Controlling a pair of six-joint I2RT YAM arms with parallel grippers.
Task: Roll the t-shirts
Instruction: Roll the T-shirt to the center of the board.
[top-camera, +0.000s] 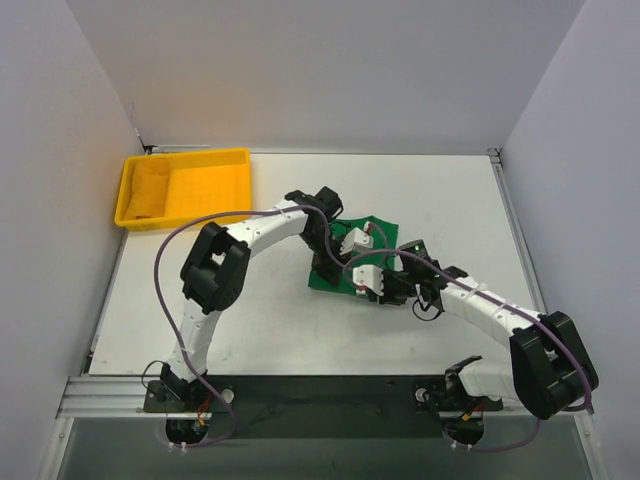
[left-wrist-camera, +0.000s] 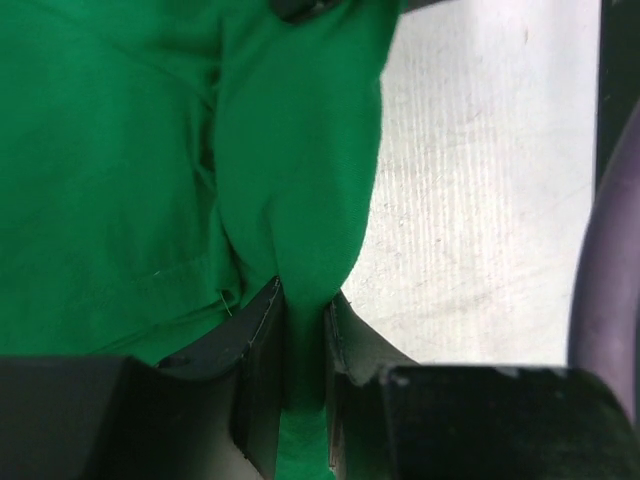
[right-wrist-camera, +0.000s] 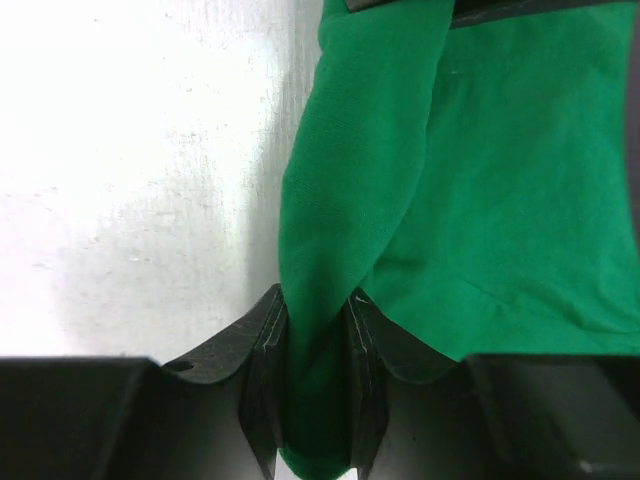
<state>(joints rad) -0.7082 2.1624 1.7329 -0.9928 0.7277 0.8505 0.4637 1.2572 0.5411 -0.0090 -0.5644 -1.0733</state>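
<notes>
The green t-shirt (top-camera: 381, 226) lies bunched on the table's middle, mostly covered by both grippers. In the top view my left gripper (top-camera: 349, 250) comes down on it from the far left. My right gripper (top-camera: 367, 284) meets it from the near right, close beside the left one. In the left wrist view the left gripper (left-wrist-camera: 305, 296) is shut on a raised fold of the t-shirt (left-wrist-camera: 110, 150). The right wrist view shows the right gripper (right-wrist-camera: 315, 306) shut on a fold along the edge of the t-shirt (right-wrist-camera: 520, 180). Bare table lies beside each fold.
A yellow tray (top-camera: 214, 186) stands at the far left of the table with a rolled yellow cloth (top-camera: 148, 189) in its left part. Grey walls close in on both sides. A metal rail (top-camera: 110, 392) runs along the near edge by the arm bases.
</notes>
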